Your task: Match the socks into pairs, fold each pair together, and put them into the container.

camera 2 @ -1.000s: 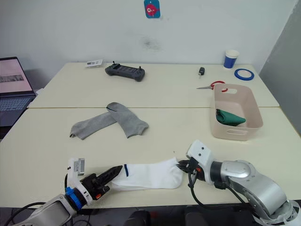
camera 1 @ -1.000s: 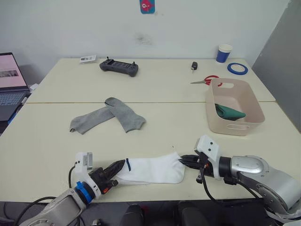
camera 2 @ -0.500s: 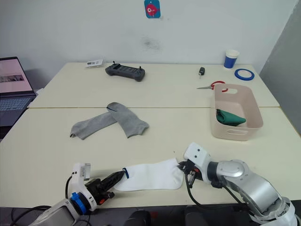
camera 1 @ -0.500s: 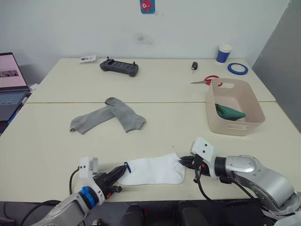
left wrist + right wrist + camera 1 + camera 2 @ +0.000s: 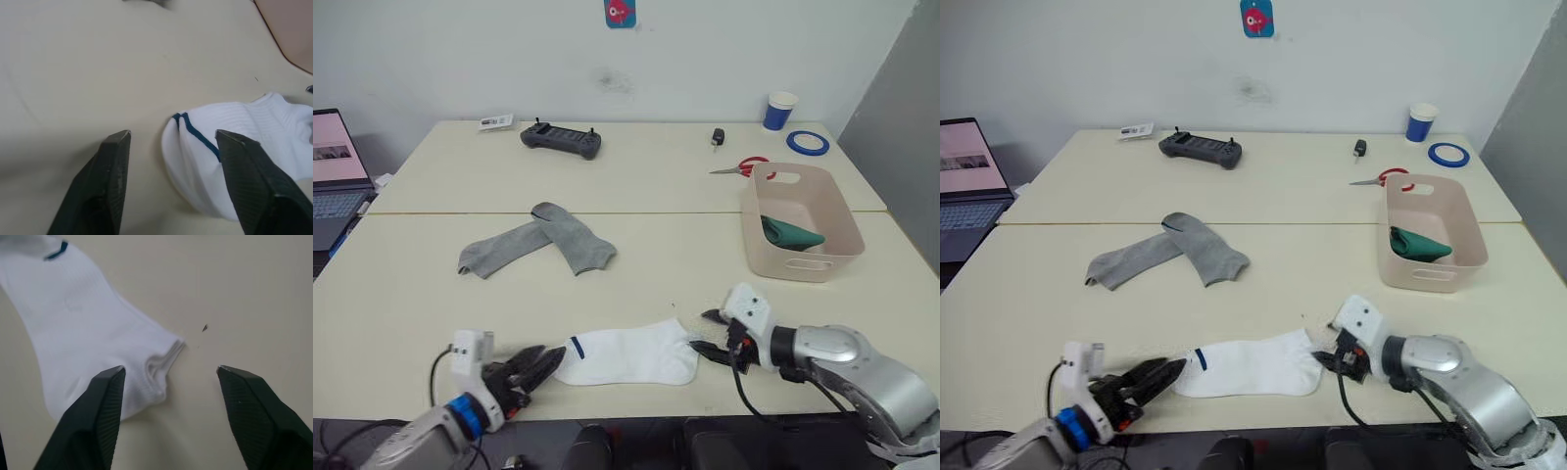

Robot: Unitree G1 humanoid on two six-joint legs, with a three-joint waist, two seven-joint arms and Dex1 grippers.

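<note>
A white sock pair (image 5: 626,354) with a navy stripe lies flat near the table's front edge. My left gripper (image 5: 536,364) stands open just off its striped end, and the left wrist view shows the sock (image 5: 230,147) near one finger (image 5: 105,181), untouched. My right gripper (image 5: 710,331) is open at the cuff end, where the sock (image 5: 83,333) lies by its fingertips. Two grey socks (image 5: 536,241) lie crossed at mid-table. The container (image 5: 773,262) stands at the right with a folded dark green sock bundle (image 5: 790,233) inside.
On the far table sit a black controller (image 5: 561,140), a small card (image 5: 496,122), a key fob (image 5: 717,137), red-handled scissors (image 5: 744,167), a blue tape roll (image 5: 807,143) and a paper cup (image 5: 780,110). A laptop (image 5: 335,176) stands at the left edge.
Both grippers have opened and let go of the white sock pair, which now lies flat. The left gripper has drawn back to the left, off the sock's end.
</note>
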